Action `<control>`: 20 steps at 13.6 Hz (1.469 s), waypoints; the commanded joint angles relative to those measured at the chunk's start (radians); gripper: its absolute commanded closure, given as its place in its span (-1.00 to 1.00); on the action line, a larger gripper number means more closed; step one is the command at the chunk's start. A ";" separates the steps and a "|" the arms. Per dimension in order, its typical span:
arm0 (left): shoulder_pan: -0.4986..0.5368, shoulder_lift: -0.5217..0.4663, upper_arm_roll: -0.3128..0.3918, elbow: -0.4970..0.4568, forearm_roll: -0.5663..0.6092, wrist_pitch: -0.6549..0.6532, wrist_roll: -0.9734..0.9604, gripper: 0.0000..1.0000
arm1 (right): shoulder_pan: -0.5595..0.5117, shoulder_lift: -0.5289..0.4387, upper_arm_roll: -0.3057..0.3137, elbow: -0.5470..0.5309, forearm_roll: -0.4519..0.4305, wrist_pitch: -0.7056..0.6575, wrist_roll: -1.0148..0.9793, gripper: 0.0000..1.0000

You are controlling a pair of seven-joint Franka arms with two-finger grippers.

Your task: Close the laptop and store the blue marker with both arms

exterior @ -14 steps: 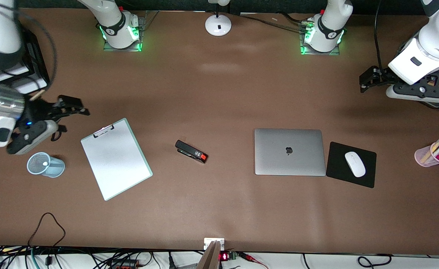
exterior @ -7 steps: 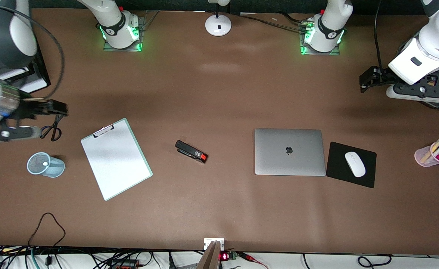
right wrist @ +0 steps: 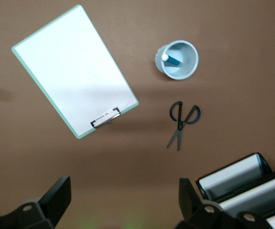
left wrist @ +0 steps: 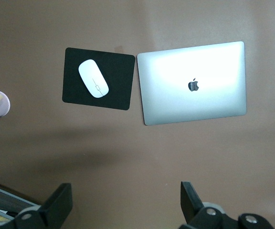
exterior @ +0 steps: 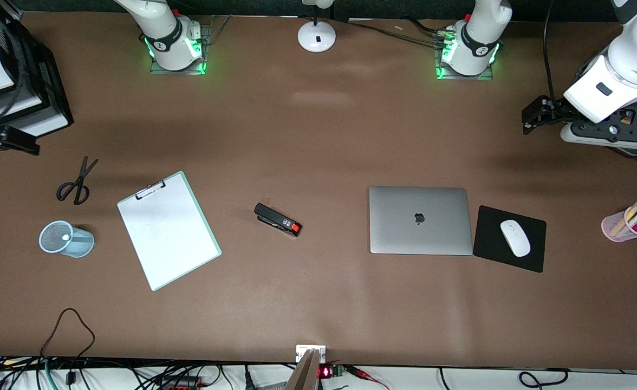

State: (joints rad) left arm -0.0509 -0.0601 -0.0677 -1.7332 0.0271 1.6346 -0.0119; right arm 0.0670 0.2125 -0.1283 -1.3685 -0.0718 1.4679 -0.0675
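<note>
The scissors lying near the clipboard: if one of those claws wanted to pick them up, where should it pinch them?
Probably at the crossing just past the handle loops of the scissors, coming straight down from above. They lie flat on the table with blades slightly open, so the narrow middle fits between two fingers closing across it.

Silver-grey laptop (exterior: pixel 420 220), blue marker (right wrist: pixel 172 59) in pale-blue cup (right wrist: pixel 178 59).

We see bare table between stapler (exterior: pixel 277 220) and laptop (exterior: pixel 420 220). Mouse pad (exterior: pixel 509 239) sits just beside the laptop; scissors (exterior: pixel 76 181) and blue cup (exterior: pixel 65 239) crowd the clipboard (exterior: pixel 169 230).
</note>
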 commanded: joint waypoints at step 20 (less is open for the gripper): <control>0.003 -0.001 -0.001 0.017 0.013 -0.021 0.006 -1.00 | 0.002 -0.166 0.004 -0.227 0.056 0.095 0.034 -1.00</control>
State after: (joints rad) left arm -0.0509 -0.0601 -0.0677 -1.7331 0.0271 1.6333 -0.0119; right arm 0.0702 0.0676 -0.1279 -1.5773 -0.0166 1.5617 -0.0433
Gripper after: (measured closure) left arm 0.000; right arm 0.000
